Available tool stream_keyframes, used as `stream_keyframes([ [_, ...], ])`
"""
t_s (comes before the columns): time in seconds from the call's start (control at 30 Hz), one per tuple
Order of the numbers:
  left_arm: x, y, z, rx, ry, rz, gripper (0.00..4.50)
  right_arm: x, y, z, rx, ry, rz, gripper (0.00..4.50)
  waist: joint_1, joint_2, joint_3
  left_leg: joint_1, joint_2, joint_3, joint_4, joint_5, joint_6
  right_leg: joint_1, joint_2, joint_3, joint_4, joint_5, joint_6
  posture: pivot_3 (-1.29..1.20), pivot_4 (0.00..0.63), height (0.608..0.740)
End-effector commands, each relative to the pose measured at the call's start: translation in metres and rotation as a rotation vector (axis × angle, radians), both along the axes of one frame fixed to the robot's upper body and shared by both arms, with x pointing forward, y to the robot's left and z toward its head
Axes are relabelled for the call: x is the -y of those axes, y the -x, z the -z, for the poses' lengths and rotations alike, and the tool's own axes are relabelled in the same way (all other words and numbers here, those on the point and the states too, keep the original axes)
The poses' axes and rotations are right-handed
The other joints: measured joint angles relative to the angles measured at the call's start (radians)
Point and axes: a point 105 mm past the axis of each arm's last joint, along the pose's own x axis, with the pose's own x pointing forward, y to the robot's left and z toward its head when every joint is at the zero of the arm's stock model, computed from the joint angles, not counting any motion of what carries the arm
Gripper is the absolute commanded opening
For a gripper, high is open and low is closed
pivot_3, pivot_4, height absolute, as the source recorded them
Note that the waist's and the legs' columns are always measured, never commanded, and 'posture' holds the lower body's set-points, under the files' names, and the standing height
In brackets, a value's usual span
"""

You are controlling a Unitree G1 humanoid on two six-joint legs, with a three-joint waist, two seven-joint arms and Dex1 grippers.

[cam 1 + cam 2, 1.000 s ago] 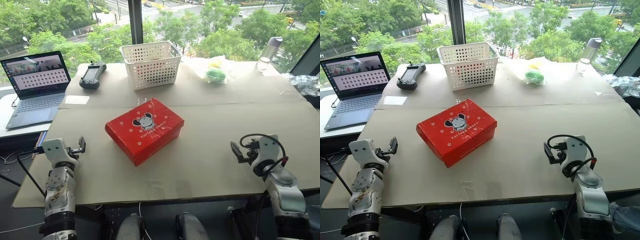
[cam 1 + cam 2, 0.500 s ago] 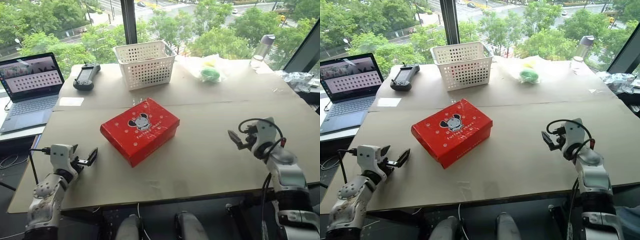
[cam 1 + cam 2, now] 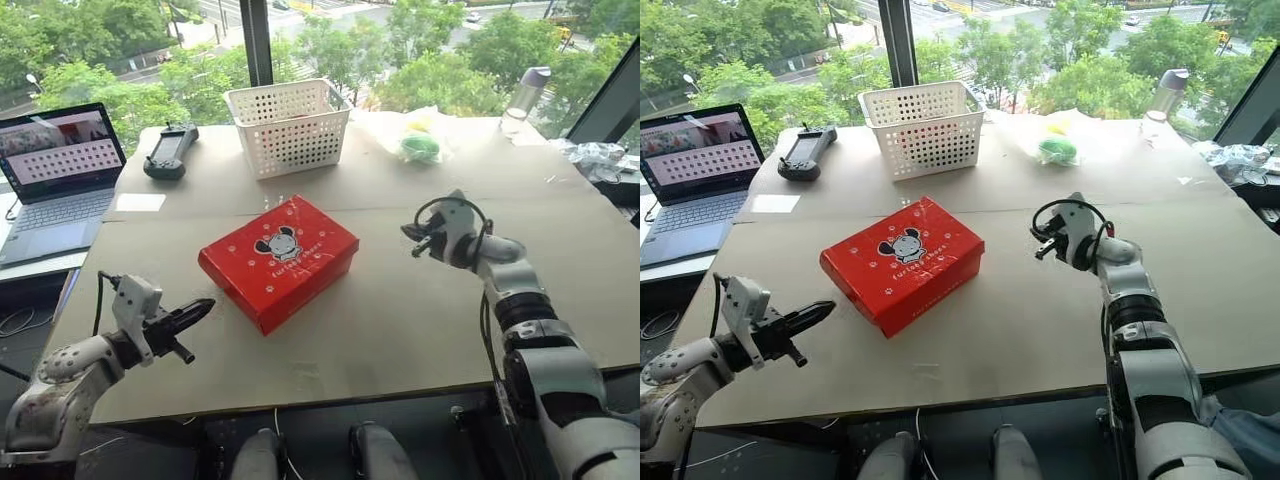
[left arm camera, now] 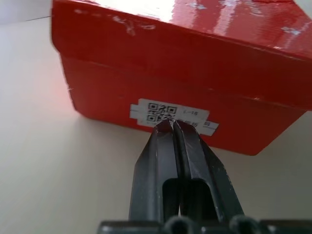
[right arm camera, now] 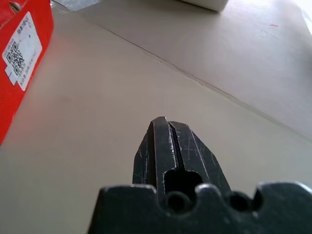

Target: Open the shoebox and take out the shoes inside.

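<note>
A wide table covered in tan cardboard sheets holds everything. At about ten o'clock from the table's middle, an open laptop sits off the cardboard's edge. A white perforated basket stands at twelve o'clock, near the window. The red shoebox lies near the middle of the table, turned at an angle, its lid closed and its mouse logo facing up; a white label with a square code shows on the end wall in the left wrist view. A bag with something green and yellow rests at one o'clock, a bottle farther out at two o'clock, and a black controller at eleven o'clock. The left gripper hangs at the box's seven o'clock, fingers pressed together, holding nothing, pointing at the labelled end. The right gripper hangs at the box's three o'clock, fingers likewise closed and empty, apart from the box.
</note>
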Motion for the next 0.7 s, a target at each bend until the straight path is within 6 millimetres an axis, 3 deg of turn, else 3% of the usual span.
stream_keyframes([
  [0.03,0.023,0.000,-0.010,0.023,0.024,0.074,0.00,-0.028,-0.001,-0.014,0.029,0.007,-0.114,0.01,0.002,0.000,0.000,0.000,0.000,0.000,0.000,0.000,0.000,0.000,0.000,0.000,0.000,0.000,0.000,0.00,0.150,0.733],
  [0.23,0.037,-0.016,-0.018,0.060,0.018,0.087,0.00,-0.076,0.016,-0.005,-0.014,0.058,-0.350,0.01,0.007,0.000,0.000,0.000,0.000,0.000,0.000,0.001,-0.001,0.000,0.000,-0.001,0.002,0.000,-0.001,0.00,0.150,0.733],
  [0.4,0.035,-0.030,-0.019,0.083,-0.017,0.078,0.00,-0.090,0.031,0.001,-0.018,0.084,-0.473,0.01,0.007,0.000,0.000,0.000,-0.001,0.000,0.000,0.001,-0.001,0.000,-0.001,-0.001,0.002,0.000,0.000,0.00,0.150,0.733],
  [0.57,0.041,-0.054,-0.020,0.115,-0.060,0.098,0.00,-0.085,0.041,-0.002,0.006,0.083,-0.507,0.01,0.009,0.000,0.000,0.000,-0.001,0.001,0.000,0.001,-0.002,0.000,0.000,-0.003,0.004,0.000,0.000,0.00,0.150,0.733],
  [0.63,0.048,-0.065,-0.019,0.124,-0.061,0.123,0.00,-0.075,0.042,-0.004,0.015,0.078,-0.473,0.01,0.012,0.000,0.000,0.000,-0.001,0.001,0.000,0.002,-0.003,0.000,0.000,-0.003,0.004,0.001,0.001,0.00,0.150,0.733],
  [0.7,0.068,-0.080,-0.015,0.124,-0.068,0.195,0.00,-0.051,0.039,-0.004,0.024,0.072,-0.379,0.01,0.023,0.000,0.000,0.000,-0.001,0.002,0.000,0.002,-0.003,0.001,0.000,-0.003,0.004,0.001,0.002,0.00,0.150,0.733],
])
